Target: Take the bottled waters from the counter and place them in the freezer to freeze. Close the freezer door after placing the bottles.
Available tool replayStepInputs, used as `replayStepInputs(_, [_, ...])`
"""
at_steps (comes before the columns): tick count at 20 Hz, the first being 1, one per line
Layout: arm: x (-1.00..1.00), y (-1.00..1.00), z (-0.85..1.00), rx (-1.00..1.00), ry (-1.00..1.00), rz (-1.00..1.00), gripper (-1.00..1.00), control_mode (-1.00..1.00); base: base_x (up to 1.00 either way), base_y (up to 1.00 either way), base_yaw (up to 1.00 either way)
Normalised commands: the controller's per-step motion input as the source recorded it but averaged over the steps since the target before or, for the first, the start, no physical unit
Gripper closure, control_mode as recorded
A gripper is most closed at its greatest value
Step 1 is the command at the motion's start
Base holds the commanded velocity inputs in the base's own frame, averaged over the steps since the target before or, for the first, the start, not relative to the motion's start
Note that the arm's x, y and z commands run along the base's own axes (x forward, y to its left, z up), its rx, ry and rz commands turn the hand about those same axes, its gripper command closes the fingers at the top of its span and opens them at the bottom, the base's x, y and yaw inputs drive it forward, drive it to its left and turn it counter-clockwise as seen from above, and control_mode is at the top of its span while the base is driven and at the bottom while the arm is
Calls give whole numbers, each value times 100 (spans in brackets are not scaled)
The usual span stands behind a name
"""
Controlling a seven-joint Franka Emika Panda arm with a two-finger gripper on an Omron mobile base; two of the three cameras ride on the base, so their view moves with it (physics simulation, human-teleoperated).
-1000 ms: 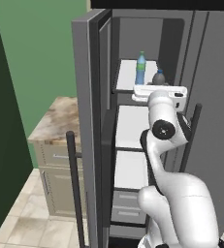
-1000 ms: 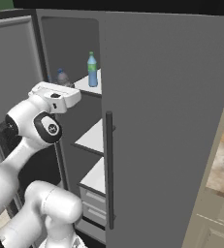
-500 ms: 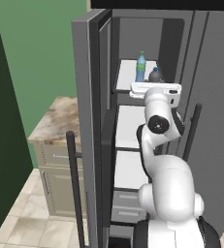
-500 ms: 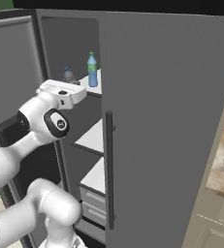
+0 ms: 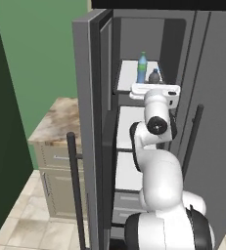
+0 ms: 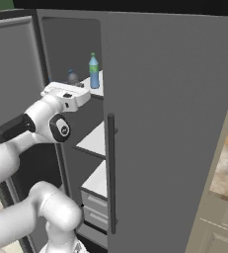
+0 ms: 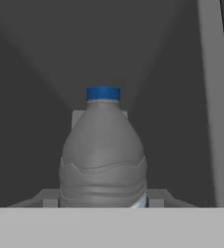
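The dark grey-blue bottled water (image 7: 103,150) with a blue cap stands upright between my gripper's (image 7: 104,199) fingers, which press on both of its sides. From the base it shows just past my hand (image 5: 154,75) (image 6: 72,76), over the freezer's top white shelf (image 5: 128,73). My gripper (image 5: 154,84) (image 6: 74,85) reaches into the freezer at that shelf's height. The clear light blue bottle with a green cap (image 5: 142,67) (image 6: 94,71) stands upright on the same shelf, a little deeper in. The freezer door (image 5: 87,122) stands wide open, its dark bar handle (image 5: 75,185) facing left. The counter (image 5: 58,119) lies left of the door.
The fridge's right grey door (image 6: 160,123) is closed, its long dark handle (image 6: 110,173) close to my arm. Lower white shelves (image 5: 129,166) and drawers (image 6: 93,207) fill the freezer below my hand. A green wall (image 5: 41,58) rises behind the counter.
My hand has pushed a little further into the freezer at top-shelf height, carrying the dark grey-blue bottle with it. The light blue bottle has not moved.
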Motion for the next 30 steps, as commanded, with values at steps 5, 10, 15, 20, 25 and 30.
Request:
replayStepInputs(5, [0, -9, 36, 0, 13, 0, 100, -100, 0, 0, 0])
replayStepInputs(10, [0, -8, 42, 1, 16, 0, 100, -100, 0, 0, 0])
replayStepInputs(15, [0, -9, 12, 9, 13, 0, 100, -100, 0, 0, 0])
replayStepInputs(20, [0, 0, -10, 2, 0, 0, 100, -100, 0, 0, 0])
replayStepInputs(25, [10, 0, -3, 0, -5, 0, 100, -100, 0, 0, 0])
replayStepInputs(30, [23, -7, 0, 0, -3, 0, 100, -100, 0, 0, 0])
